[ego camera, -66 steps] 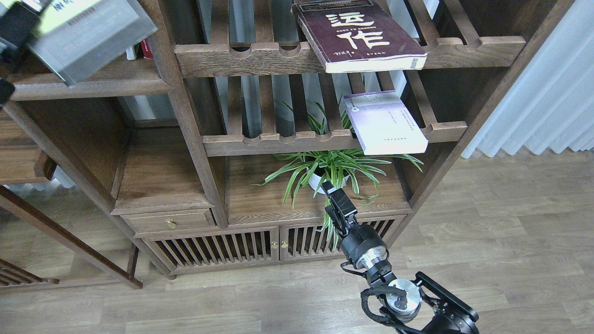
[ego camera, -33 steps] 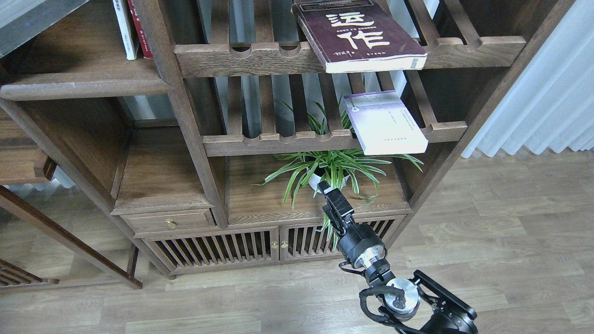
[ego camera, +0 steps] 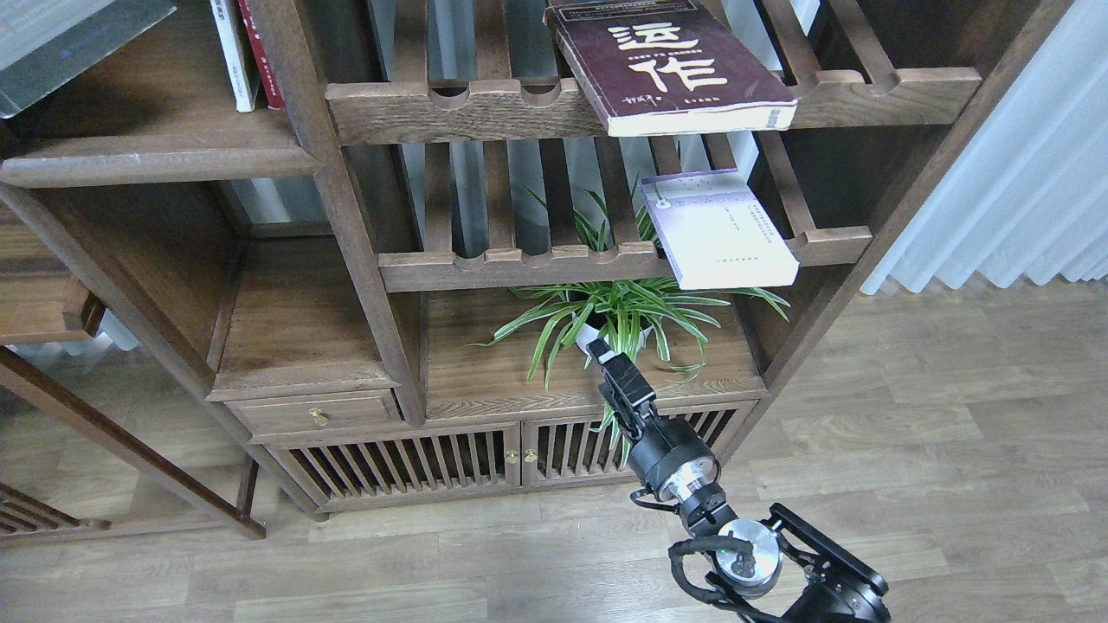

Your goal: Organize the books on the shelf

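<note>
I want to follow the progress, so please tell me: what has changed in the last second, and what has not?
The black book with the yellow-green front panel, a second ago in the left gripper low at the top left, has risen; only its grey page edge shows. That gripper is out of view. The right gripper drifted slightly left. The thick maroon book, pale lavender-white book and green plant stayed.

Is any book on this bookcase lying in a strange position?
Yes. The maroon book and the lavender-white book lie flat on slatted racks, each turned askew and overhanging the rack's front rail, while two thin books stand upright on the solid shelf at upper left.
</note>
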{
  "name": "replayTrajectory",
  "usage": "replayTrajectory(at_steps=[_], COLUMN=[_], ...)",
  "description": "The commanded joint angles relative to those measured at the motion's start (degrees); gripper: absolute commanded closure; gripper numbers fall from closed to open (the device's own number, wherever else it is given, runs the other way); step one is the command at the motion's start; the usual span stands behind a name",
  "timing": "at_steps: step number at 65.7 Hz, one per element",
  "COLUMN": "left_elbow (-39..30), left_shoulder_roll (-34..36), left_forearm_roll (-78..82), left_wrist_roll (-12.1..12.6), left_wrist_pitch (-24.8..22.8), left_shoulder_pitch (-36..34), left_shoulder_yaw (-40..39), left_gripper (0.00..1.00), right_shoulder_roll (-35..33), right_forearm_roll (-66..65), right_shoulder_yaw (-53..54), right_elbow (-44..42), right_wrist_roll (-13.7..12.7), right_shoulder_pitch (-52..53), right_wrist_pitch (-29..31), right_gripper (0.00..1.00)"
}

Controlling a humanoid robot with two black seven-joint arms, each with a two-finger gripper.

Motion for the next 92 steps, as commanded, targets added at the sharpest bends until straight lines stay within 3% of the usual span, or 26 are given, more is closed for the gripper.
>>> replayTrajectory(at_steps=[1,23,36,50,67,92], left_elbow=[-0.1,0.0,-0.3,-0.3,-0.2,7.5], left_shoulder_roll=[-2.1,-6.3,-10.7,-11.2,-17.2,-19.7], left_forearm_roll=[1.7,5.9,9.7,12.5,23.3,32.8], left_wrist_roll=[0.0,-0.7,-0.7,-0.7,-0.6,-0.9], left_wrist_pitch=[0.0,0.0,10.2,14.4,23.3,24.6], left_shoulder_pitch=[0.0,0.1,0.1,0.1,0.0,-6.0], left_shoulder_yaw=[-0.9,-1.9,-4.6,-5.9,-5.9,-5.5], left_gripper=[1.0,1.0,1.0,1.0,1.0,1.0], right_shoulder_roll=[0.0,0.0,0.0,0.0,0.0,0.0], right_forearm_roll=[0.0,0.1,0.2,0.2,0.2,0.3], right_shoulder_yaw=[-0.2,-3.1,-4.2,-4.3,-6.4,-8.6], right_elbow=[0.2,0.6,1.3,1.7,2.3,2.4], right_wrist_roll=[0.0,0.0,0.0,0.0,0.0,0.1], right_shoulder_pitch=[0.0,1.6,2.4,2.3,2.4,1.8], right_wrist_pitch=[0.1,0.3,0.5,0.7,0.9,2.1], right_gripper=[0.02,0.02,0.02,0.02,0.02,0.02])
